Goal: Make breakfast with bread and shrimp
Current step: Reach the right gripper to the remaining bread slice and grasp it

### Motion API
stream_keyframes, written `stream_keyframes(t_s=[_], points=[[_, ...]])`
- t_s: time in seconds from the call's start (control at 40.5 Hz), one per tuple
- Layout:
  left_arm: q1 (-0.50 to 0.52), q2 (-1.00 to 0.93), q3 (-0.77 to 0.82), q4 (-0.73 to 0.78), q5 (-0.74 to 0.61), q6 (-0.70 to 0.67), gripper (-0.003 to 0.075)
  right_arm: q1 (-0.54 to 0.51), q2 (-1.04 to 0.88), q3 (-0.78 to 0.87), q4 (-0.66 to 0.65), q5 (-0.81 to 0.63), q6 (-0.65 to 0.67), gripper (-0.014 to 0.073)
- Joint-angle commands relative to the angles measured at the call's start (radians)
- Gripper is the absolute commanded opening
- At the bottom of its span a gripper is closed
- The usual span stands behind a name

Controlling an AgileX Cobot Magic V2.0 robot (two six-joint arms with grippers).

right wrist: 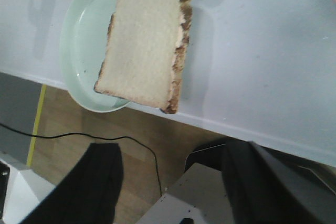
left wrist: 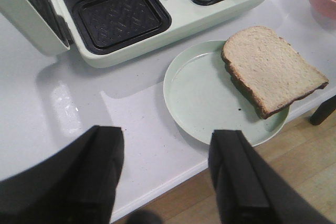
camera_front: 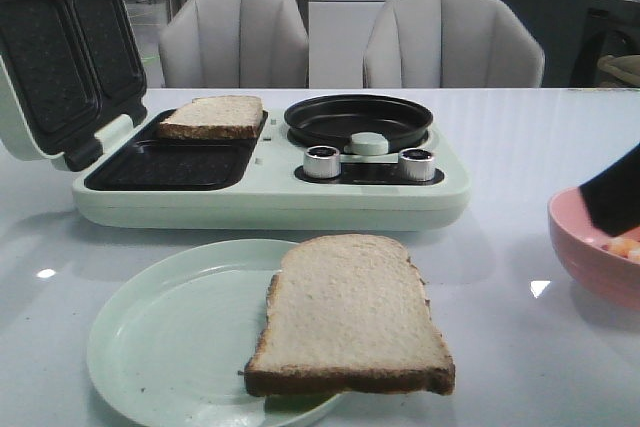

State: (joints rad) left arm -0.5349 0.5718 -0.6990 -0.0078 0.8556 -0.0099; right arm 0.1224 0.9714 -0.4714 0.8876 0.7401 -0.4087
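One bread slice lies on the pale green plate and hangs over its right rim. The other bread slice sits in the far tray of the open sandwich maker. Shrimp lie in the pink bowl at the right edge. In the left wrist view my left gripper is open and empty over the table's front edge, beside the plate. In the right wrist view my right gripper is open and empty beyond the table edge, near the plated bread.
The sandwich maker's near tray is bare, its lid stands up at the left, and a round black pan sits on its right half. A black part of my right arm hangs over the bowl. Two chairs stand behind the table.
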Motion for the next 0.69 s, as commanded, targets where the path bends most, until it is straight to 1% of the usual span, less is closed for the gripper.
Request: stream_keyframes(t_s=[0.0, 0.123, 0.271, 0.37, 0.666], points=[[-0.006, 0.001, -0.029, -0.010, -0.072, 0.002, 0.0427, 0.074, 0.064, -0.023, 0.128, -0.090, -0.044, 0.0512], [-0.006, 0.001, -0.029, -0.010, -0.072, 0.002, 0.0427, 0.189, 0.167, -0.025, 0.184, -0.201, -0.044, 0.0512], [-0.006, 0.001, -0.029, -0.010, -0.079, 0.002, 0.0426, 0.276, 0.280, -0.036, 0.274, -0.317, -0.047, 0.0512], [-0.006, 0.001, -0.029, -0.010, -0.091, 0.002, 0.0426, 0.294, 0.344, -0.072, 0.285, -0.320, -0.050, 0.0512], [-0.006, 0.001, -0.029, -0.010, -0.093, 0.002, 0.0426, 0.295, 0.520, -0.199, 0.280, -0.339, -0.073, 0.0512]])
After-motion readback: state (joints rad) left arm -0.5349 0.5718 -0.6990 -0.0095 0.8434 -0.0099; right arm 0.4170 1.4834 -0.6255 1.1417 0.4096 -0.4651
